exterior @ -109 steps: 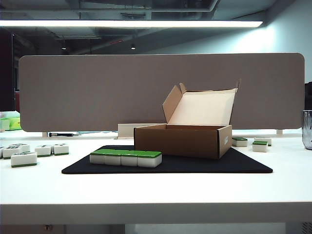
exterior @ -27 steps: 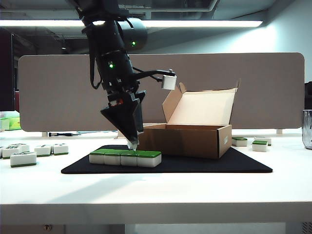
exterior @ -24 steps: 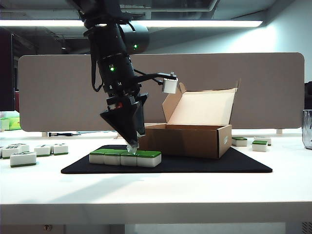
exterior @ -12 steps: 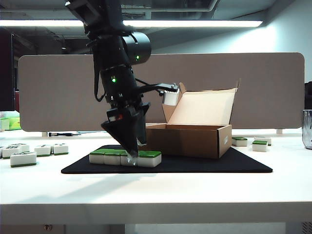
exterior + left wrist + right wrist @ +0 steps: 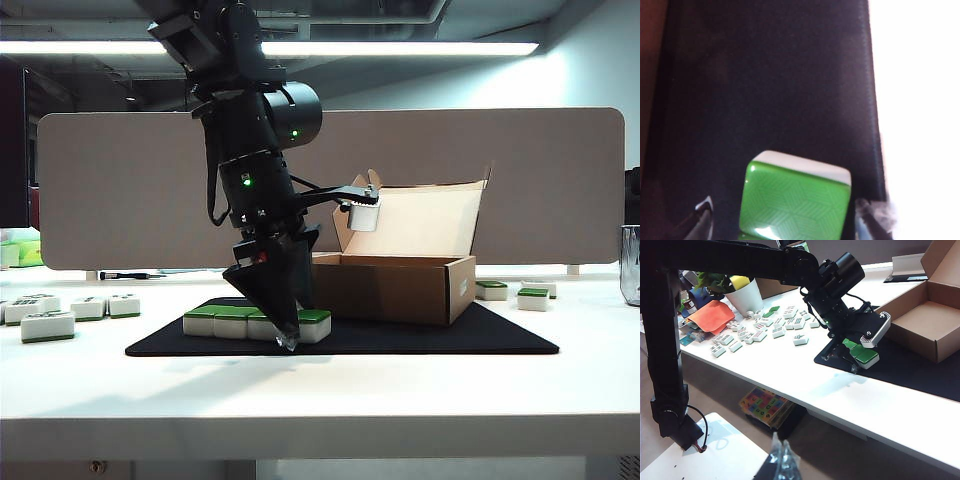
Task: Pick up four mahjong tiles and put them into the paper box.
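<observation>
Change: over the last second the left gripper [image 5: 289, 338] has sunk from just above the green tops to the level of the mahjong tiles [image 5: 228, 322], low at centre-left of the exterior view.
Left jaws: apart, one fingertip showing on each side of the row's end tile [image 5: 795, 200] at the bottom of the left wrist view; no contact can be told yet.
Tiles: all four side by side on the black mat [image 5: 450, 338], lower middle of the exterior view, none lifted.
Paper box [image 5: 390, 287]: open on the mat, centre-right, flap raised, just behind and right of the row.
Right gripper [image 5: 781, 460]: bottom centre of the right wrist view, away from the surface [image 5: 320, 400]; its jaws look closed with nothing between them.
Meaning: the approach looks finished; closing on the row is probably next, and nothing is in the box yet.
</observation>
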